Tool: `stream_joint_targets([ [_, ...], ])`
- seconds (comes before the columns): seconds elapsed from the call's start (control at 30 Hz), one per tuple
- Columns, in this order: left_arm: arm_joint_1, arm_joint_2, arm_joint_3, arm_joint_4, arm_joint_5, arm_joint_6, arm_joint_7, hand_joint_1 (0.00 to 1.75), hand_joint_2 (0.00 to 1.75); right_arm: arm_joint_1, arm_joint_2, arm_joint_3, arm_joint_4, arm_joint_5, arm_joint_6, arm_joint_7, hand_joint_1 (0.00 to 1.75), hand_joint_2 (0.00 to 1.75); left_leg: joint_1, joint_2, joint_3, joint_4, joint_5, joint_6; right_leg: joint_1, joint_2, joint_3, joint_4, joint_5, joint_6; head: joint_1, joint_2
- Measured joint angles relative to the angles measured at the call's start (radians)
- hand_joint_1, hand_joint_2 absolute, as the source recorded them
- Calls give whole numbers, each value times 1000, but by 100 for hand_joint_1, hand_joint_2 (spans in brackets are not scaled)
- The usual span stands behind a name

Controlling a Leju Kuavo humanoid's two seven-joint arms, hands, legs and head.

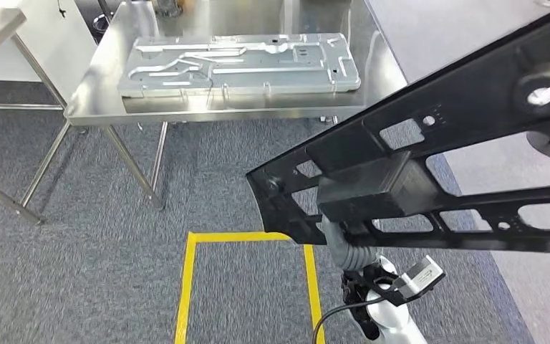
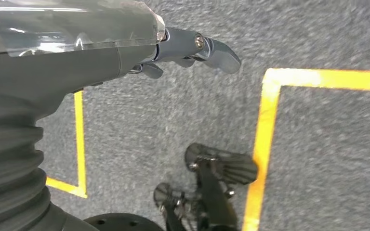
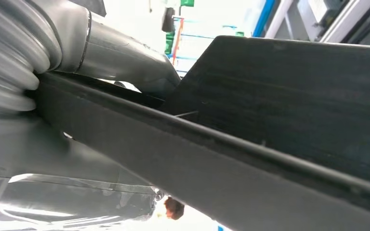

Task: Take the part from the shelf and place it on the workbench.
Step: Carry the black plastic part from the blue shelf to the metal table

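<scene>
You are in the carry step: the black part [image 1: 430, 172] is off the shelf and held aloft at 3 o'clock in the head view, gripped by the right hand [image 3: 125, 67]. The left hand [image 2: 192, 50] hangs over the carpet, holding nothing, fingers loosely apart. The workbench [image 1: 100, 79] lies at 11 o'clock, already bearing a grey metal panel [image 1: 240, 64]. Next, you likely need to close in and lower the part onto bare steel.

Workbench [image 1: 100, 86] top is mostly hogged by a big grey metal panel [image 1: 240, 64], so only the near-left strip and far edge stay open. Grey carpet [image 1: 114, 236] in front, inside the yellow tape [image 1: 186, 287], is open.
</scene>
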State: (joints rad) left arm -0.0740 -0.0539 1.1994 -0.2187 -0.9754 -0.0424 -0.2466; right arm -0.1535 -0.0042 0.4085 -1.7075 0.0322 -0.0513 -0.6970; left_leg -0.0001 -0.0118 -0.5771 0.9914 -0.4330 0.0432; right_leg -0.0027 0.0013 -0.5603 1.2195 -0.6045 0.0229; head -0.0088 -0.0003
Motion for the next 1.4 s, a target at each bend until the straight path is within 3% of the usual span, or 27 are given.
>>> stream_joint_targets([
  [0.07, 1, 0, 0, 0, 0, 0, 0, 0, 175, 3, 0, 0, 0, 1, 0, 0, 175, 175, 0, -2, 21, 0, -20, 0, -3, 0, -74, 65, -56, 5, 0, 0],
  [0.1, 1, 0, 0, 0, 0, 0, 0, 0, 175, 4, 0, 0, 0, 1, 0, 0, 175, 175, 0, -4, 35, 0, -30, -1, -5, 0, -91, 55, -58, 6, 0, 0],
  [0.13, 2, 0, 0, 0, 0, 0, 0, 0, 175, 4, 0, 0, 0, 1, 0, 0, 175, 175, 0, -5, 50, 0, -42, -3, -5, 0, -94, 15, -32, 4, 0, 0],
  [0.2, 1, -1, 0, 0, 0, 0, 0, 0, 175, 5, 0, -1, 0, 1, 0, 0, 175, 175, -1, -7, 78, 2, -65, -8, -5, 0, -78, -110, 82, -4, 0, 0],
  [0.27, 0, -1, 0, 0, 1, 1, 0, 0, 175, 6, 0, -2, 0, 1, 0, 0, 175, 175, -1, -10, 92, 2, -87, -19, 1, 0, -64, -188, 161, -14, 0, 0],
  [0.37, -2, -2, 1, 0, 3, 1, 1, 0, 175, 3, 0, -3, -5, 2, 0, 0, 175, 175, 0, -10, 104, 15, -96, -36, 4, 1, -46, -208, 169, -32, 0, 0],
  [0.4, -3, -2, 0, 0, 3, 2, 0, 0, 175, 1, 1, -4, -8, 2, 0, 0, 175, 175, 1, -8, 97, 41, -95, -41, 1, 0, -37, -212, 166, -38, 0, 0],
  [0.47, -6, -2, 0, 0, 3, 2, 0, 0, 175, -2, 3, -4, -11, 1, 0, 0, 175, 175, 4, -1, 39, 145, -114, -50, -2, -2, -18, -214, 155, -47, 0, 0],
  [0.53, -4, -3, 1, 0, 4, 2, -1, 0, 175, -2, 4, -4, -12, 2, 0, 1, 175, 175, 8, 2, -48, 271, -168, -59, -3, -1, -2, -214, 138, -50, 0, 0],
  [0.6, -1, -3, 2, 0, 7, 2, -1, 0, 175, 0, 5, -4, -12, 2, 0, 1, 175, 175, 10, 4, -106, 311, -209, -62, -3, 0, 21, -214, 119, -49, 0, 0],
  [0.73, -1, -3, 3, 0, 8, 3, -1, 0, 175, 0, 5, -4, -12, 1, 0, 1, 175, 175, 11, 5, -102, 195, -142, -58, -4, 1, 61, -214, 89, -44, 0, 0],
  [0.8, -1, -3, 3, 0, 8, 3, -1, 0, 175, 0, 5, -4, -12, 1, 0, 1, 175, 175, 11, 5, -100, 184, -132, -57, -4, 0, 63, -214, 88, -43, 0, 0],
  [0.83, 0, -3, 3, 0, 8, 3, -1, 0, 175, 0, 5, -4, -12, 1, 0, 1, 175, 175, 11, 6, -94, 153, -97, -55, -4, 0, 68, -215, 83, -42, 0, 0],
  [0.93, 3, -3, 5, 0, 9, 4, 0, 0, 175, -1, 6, -5, -20, 1, 2, 0, 175, 175, 3, 7, -66, 41, 19, -30, -1, 1, 94, -221, 65, -16, 0, 0],
  [0.97, 4, -4, 6, 0, 10, 4, -1, 0, 175, -1, 6, -6, -26, 0, 2, 0, 175, 175, 2, 5, -55, 28, 24, -21, -1, 0, 97, -212, 65, -6, 0, 0],
  [1.03, 3, -5, 8, 0, 10, 4, -4, 0, 175, -3, 7, -9, -37, 0, 2, -1, 175, 175, 2, 2, -30, 15, 17, -10, -2, -2, 62, -135, 61, 2, 0, 0],
  [1.13, 1, -5, 11, 0, 9, 3, -5, 0, 175, -1, 6, -14, -45, 0, 1, -2, 175, 175, -2, 1, -2, 9, -7, 0, -2, -2, -69, 42, -12, 10, 0, 0],
  [1.17, 2, -5, 12, 0, 8, 3, -5, 0, 175, 3, 6, -15, -48, 0, 1, -2, 175, 175, -4, 0, 10, 9, -17, 1, -2, -2, -101, 67, -32, 10, 0, 0],
  [1.2, 3, -5, 13, 0, 7, 3, -5, 0, 175, 5, 6, -17, -51, 1, 1, -1, 175, 175, -6, -1, 23, 9, -27, 2, -2, -2, -117, 60, -32, 9, 0, 0],
  [1.23, 4, -5, 14, 0, 7, 3, -5, 0, 175, 7, 6, -20, -56, 1, 0, -1, 175, 175, -8, -2, 39, 9, -38, 2, 0, -2, -118, 21, -8, 4, 0, 0],
  [1.33, 2, -8, 17, 0, 6, 3, -6, 0, 175, 8, 6, -29, -71, 2, 0, -1, 175, 175, -15, -5, 80, 9, -73, -4, 12, 1, -88, -156, 150, -23, 0, 0],
  [1.37, 1, -9, 18, 0, 6, 3, -7, 0, 175, 9, 6, -32, -76, 2, 0, -1, 175, 175, -15, -6, 86, 8, -83, -8, 16, 3, -82, -187, 183, -29, 0, 0],
  [1.4, 0, -10, 19, 0, 6, 3, -7, 0, 175, 10, 7, -35, -83, 4, 0, -1, 175, 175, -15, -7, 90, 11, -87, -13, 18, 4, -79, -200, 192, -33, 0, 0],
])
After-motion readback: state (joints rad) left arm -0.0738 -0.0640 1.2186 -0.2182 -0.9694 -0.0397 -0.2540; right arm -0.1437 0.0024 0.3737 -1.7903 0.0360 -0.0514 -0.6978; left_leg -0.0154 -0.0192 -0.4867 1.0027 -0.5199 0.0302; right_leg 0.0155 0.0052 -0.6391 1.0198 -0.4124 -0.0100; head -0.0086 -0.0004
